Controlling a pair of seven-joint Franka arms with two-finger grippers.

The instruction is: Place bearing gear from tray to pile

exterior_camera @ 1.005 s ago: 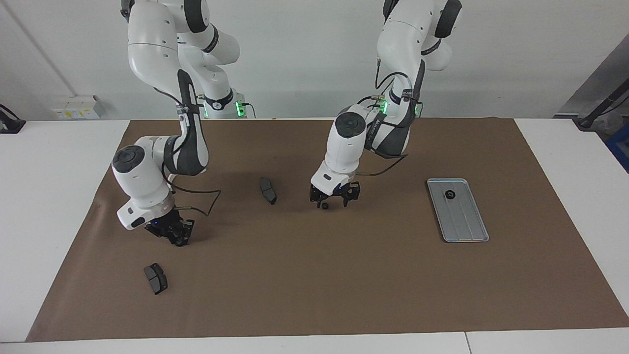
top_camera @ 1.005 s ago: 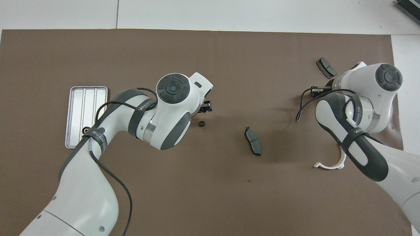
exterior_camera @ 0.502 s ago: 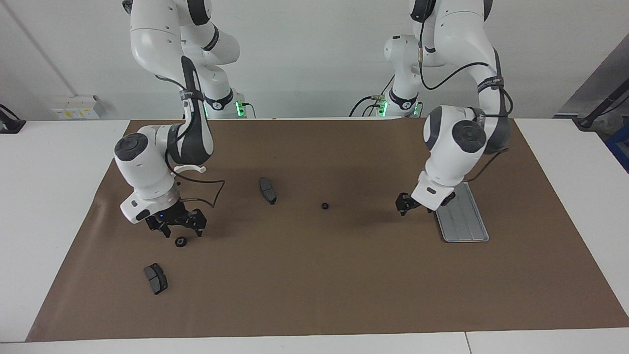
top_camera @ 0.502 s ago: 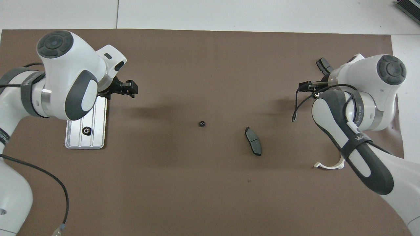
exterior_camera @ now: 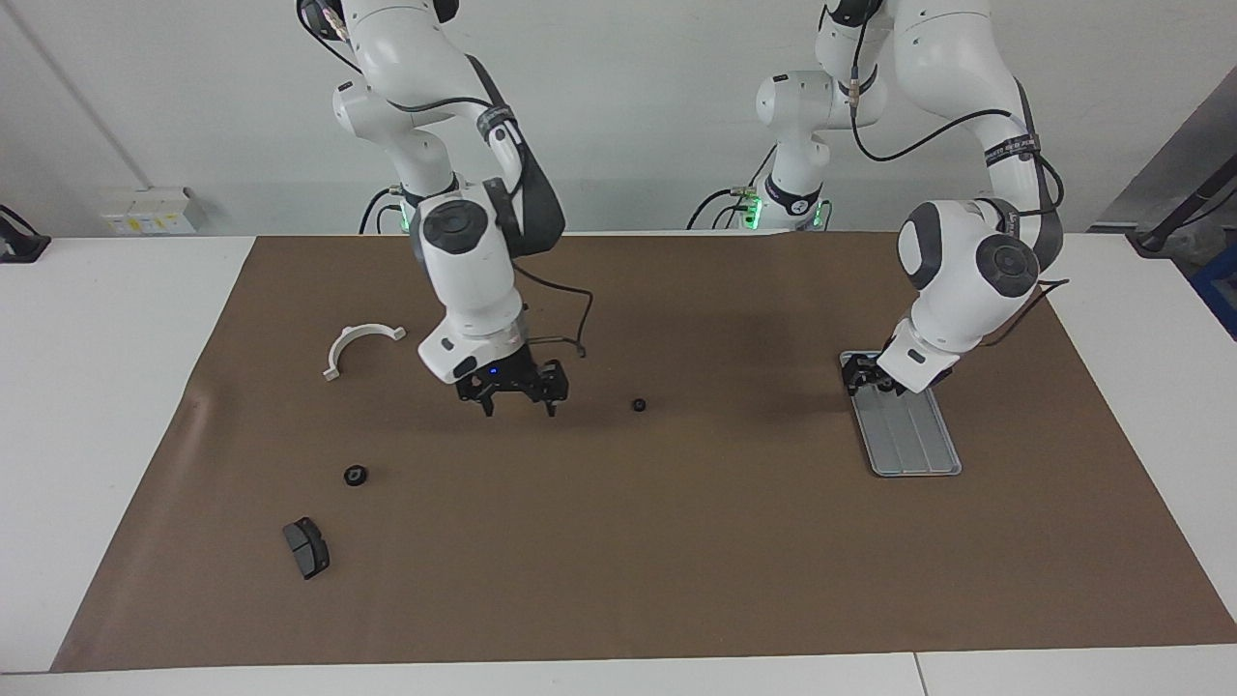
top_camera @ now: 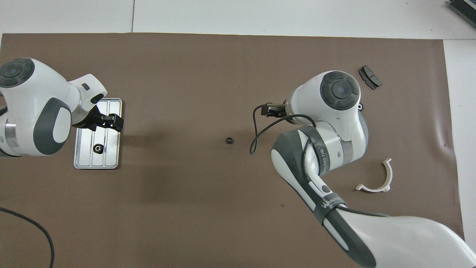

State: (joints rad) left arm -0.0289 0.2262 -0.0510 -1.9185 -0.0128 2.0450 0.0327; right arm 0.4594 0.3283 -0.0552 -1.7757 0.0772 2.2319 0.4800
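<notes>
Left gripper [exterior_camera: 867, 379]: we see it spread over the tray [exterior_camera: 918, 445].
Right gripper [exterior_camera: 516, 398]: spread (empty), toward the right arm's end from the tray.

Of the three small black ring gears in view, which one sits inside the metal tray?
The small black ring gear on the silver-grey ridged metal tray, at the left arm's end. The other two lie on the brown mat.

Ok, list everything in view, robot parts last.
mat: 1, brown, covers the table
tray: 1, silver-grey, toward the left arm's end
gears: 3, black; one in the tray, one mid-mat, one toward the right arm's end
brake pad: 1, dark grey, beside that last gear
bracket: 1, white half-ring, toward the right arm's end
left pincer: black, over the tray
right pincer: black, open, over the mat
</notes>
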